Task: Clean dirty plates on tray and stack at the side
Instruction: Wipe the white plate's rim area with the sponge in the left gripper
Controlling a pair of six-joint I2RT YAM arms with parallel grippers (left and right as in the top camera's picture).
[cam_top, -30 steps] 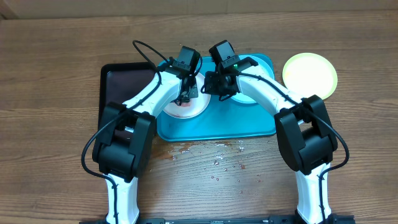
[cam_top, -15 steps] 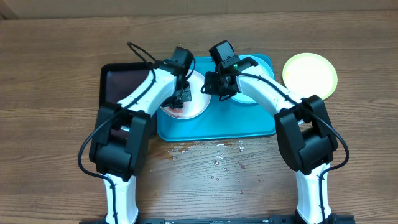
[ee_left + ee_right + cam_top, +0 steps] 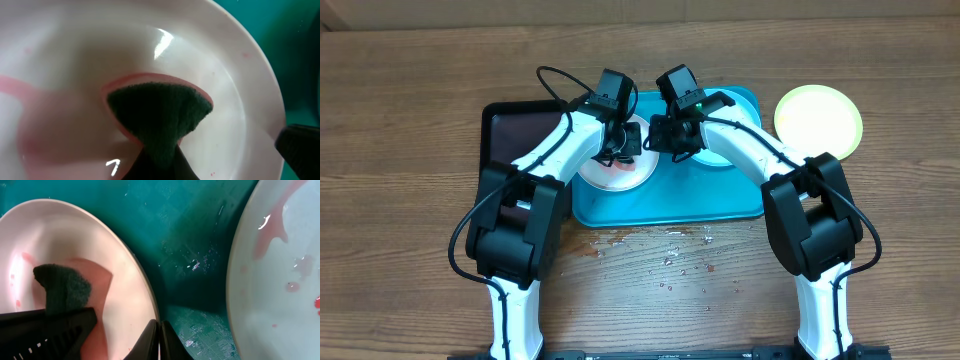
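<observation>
The white plate (image 3: 620,172) lies on the left part of the turquoise tray (image 3: 670,203) with pink-red sauce smears. My left gripper (image 3: 621,143) is shut on a dark green sponge (image 3: 160,112) and presses it on the white plate (image 3: 230,105). My right gripper (image 3: 666,141) is shut on the white plate's right rim (image 3: 148,297); its tips (image 3: 160,332) pinch the edge. The mint green plate (image 3: 280,280), smeared red, lies to the right on the tray, mostly under my right arm in the overhead view (image 3: 718,161). The yellow-green plate (image 3: 818,118) sits on the table to the right of the tray.
A black tray (image 3: 510,135) lies against the turquoise tray's left side. Drops of water and red sauce (image 3: 665,255) dot the wooden table in front of the tray. Both arms reach over the tray's far half.
My left gripper slid the sponge to the left over the white plate, then back to the right. The right gripper and the plates have not moved.
</observation>
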